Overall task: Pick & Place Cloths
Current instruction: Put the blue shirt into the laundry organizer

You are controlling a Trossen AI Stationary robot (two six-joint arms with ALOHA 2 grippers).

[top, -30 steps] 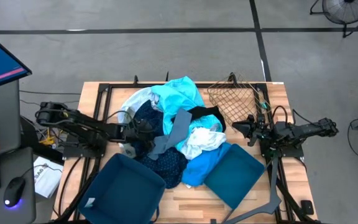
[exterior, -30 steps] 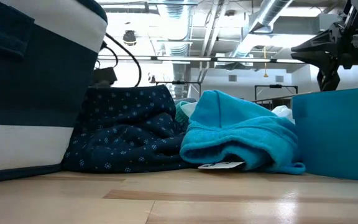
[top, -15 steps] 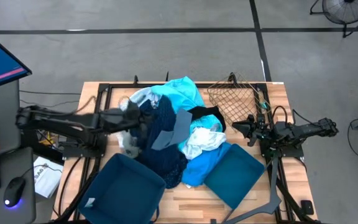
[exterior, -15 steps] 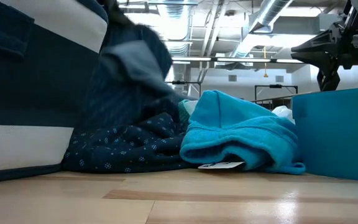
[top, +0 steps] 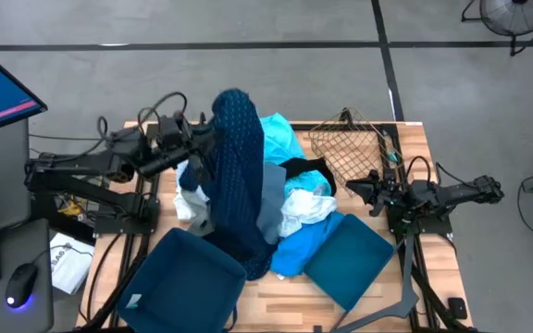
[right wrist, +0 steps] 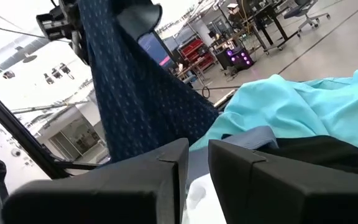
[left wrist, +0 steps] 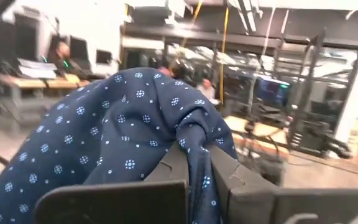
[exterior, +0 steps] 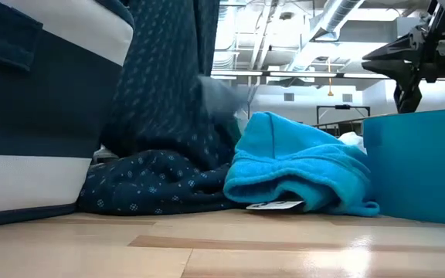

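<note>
Wooden table [top: 415,148], left tool [top: 213,129] clamped on navy dotted cloth [top: 239,176]

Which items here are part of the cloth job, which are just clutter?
Job:
- navy dotted fabric garment, held up by left gripper
- turquoise cloth
- bright blue cloth
- white cloth
- black cloth

Lying about:
- storage bins, one navy and white, one teal
- brown wire-mesh basket

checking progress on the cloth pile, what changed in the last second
The left gripper, shut on the navy dotted cloth, rose from low in the pile and pulled that cloth up, so it now hangs in a tall drape with its lower end in the heap. A grey cloth shifted with it. The right gripper, turquoise cloth, wire basket and both bins stayed put.
</note>
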